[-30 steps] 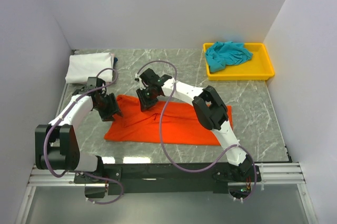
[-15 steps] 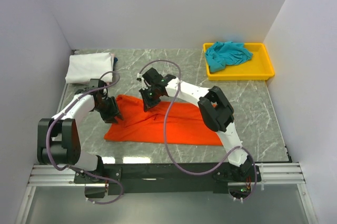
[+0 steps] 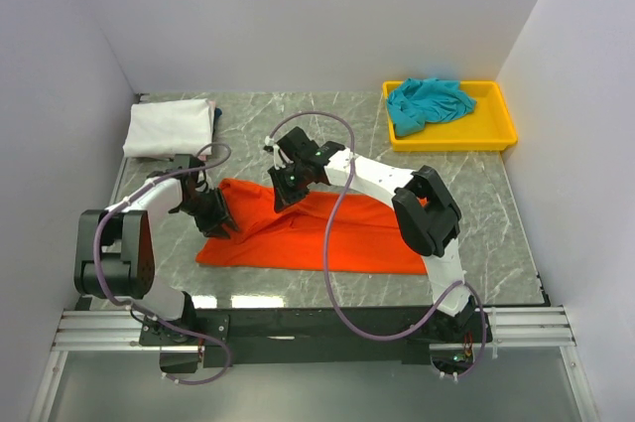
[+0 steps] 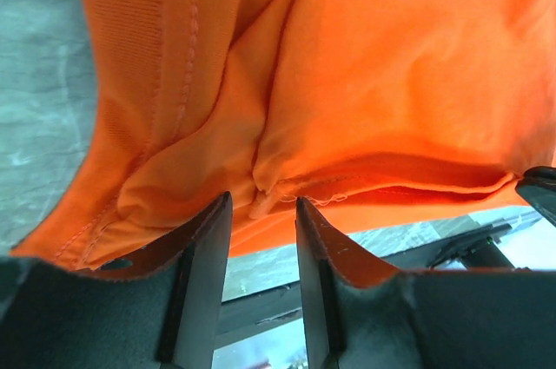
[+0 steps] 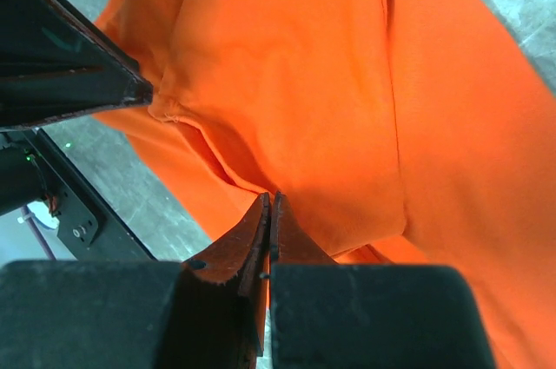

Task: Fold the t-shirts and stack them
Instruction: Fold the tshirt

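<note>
The orange-red t-shirt (image 3: 327, 233) lay in a long flat band on the marble table (image 3: 496, 204), with both tools at its left end. The left gripper (image 4: 259, 208) was closing on a thick hem fold at the shirt's left edge, reaching it with only its very tips. The right gripper (image 5: 270, 198) was clamped flat shut at the shirt's far edge, seemingly nipping a thin layer.

The likeliest trouble was a slip. With so shallow a bite forming on the left, a pull could draw the hem out and drop that corner. On the right, a pinch of one layer alone could peel the top ply away and spoil whatever fold lay beneath. The tools also stood near each other over the shirt's left end, so uneven lifts could bunch the cloth between them.

Whether the right tool truly held cloth was too fine to tell. The shirt's sleeves and neck were lost in its folds. The white t-shirt (image 3: 169, 127) sat folded beyond the orange-red shirt's far left corner. The teal t-shirt (image 3: 427, 102) lay crumpled in the yellow tray (image 3: 501, 129) well beyond its far right corner. Both showed little detail.
</note>
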Controlling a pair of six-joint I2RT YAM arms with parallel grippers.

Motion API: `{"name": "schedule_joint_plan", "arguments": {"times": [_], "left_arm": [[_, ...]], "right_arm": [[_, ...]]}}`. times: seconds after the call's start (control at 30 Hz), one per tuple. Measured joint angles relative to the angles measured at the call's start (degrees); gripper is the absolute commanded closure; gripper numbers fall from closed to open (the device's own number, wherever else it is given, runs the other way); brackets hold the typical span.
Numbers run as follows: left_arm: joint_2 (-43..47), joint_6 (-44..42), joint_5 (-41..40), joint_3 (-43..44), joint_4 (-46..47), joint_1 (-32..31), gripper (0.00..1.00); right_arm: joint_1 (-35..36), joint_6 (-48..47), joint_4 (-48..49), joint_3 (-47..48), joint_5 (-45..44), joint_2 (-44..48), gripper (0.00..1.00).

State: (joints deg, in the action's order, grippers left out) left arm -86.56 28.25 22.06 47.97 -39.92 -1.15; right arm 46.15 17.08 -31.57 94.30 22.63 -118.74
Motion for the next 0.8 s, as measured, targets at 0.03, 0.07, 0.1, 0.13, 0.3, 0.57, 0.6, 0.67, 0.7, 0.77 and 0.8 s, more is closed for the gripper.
{"name": "schedule_joint_plan", "arguments": {"times": [0.03,0.07,0.1,0.13,0.3,0.57,0.6,0.67,0.7,0.77,0.8], "left_arm": [[-0.33,-0.04,0.50,-0.07,0.11,0.00,0.59],[-0.63,-0.04,0.90,-0.13,0.20,0.00,0.59],[-0.87,-0.07,1.27,-0.22,0.28,0.00,0.59],[-1.16,-0.07,1.62,-0.31,0.35,-0.02,0.59],[-2.75,-0.09,2.75,-1.09,1.07,-0.26,0.62],[-4.22,-0.02,3.65,-1.29,2.36,-1.27,0.75],[-4.33,0.00,3.67,-1.29,2.49,-1.36,0.78],[-4.46,0.04,3.69,-1.31,2.69,-1.46,0.85],[-4.48,0.04,3.72,-1.31,2.78,-1.51,0.87],[-4.48,0.09,3.87,-1.36,2.95,-1.55,0.97],[-4.57,0.02,4.00,-1.36,3.08,-1.57,1.00]], "right_arm": [[0.00,0.00,0.04,0.00,0.00,0.00,1.00],[0.00,0.00,0.15,0.00,0.07,0.00,1.00],[0.00,0.02,0.31,0.00,0.20,0.00,1.00],[0.00,0.04,0.37,0.00,0.33,0.00,1.00],[0.00,0.24,0.52,0.00,0.59,0.00,1.00],[0.00,0.46,0.72,-0.17,0.79,0.00,1.00],[0.00,0.46,0.70,-0.17,0.79,0.00,1.00],[0.00,0.46,0.70,-0.17,0.81,0.00,1.00],[0.00,0.46,0.70,-0.20,0.81,0.00,1.00],[0.00,0.46,0.70,-0.20,0.81,0.00,1.00],[0.00,0.44,0.72,-0.24,0.81,0.00,1.00]]}}
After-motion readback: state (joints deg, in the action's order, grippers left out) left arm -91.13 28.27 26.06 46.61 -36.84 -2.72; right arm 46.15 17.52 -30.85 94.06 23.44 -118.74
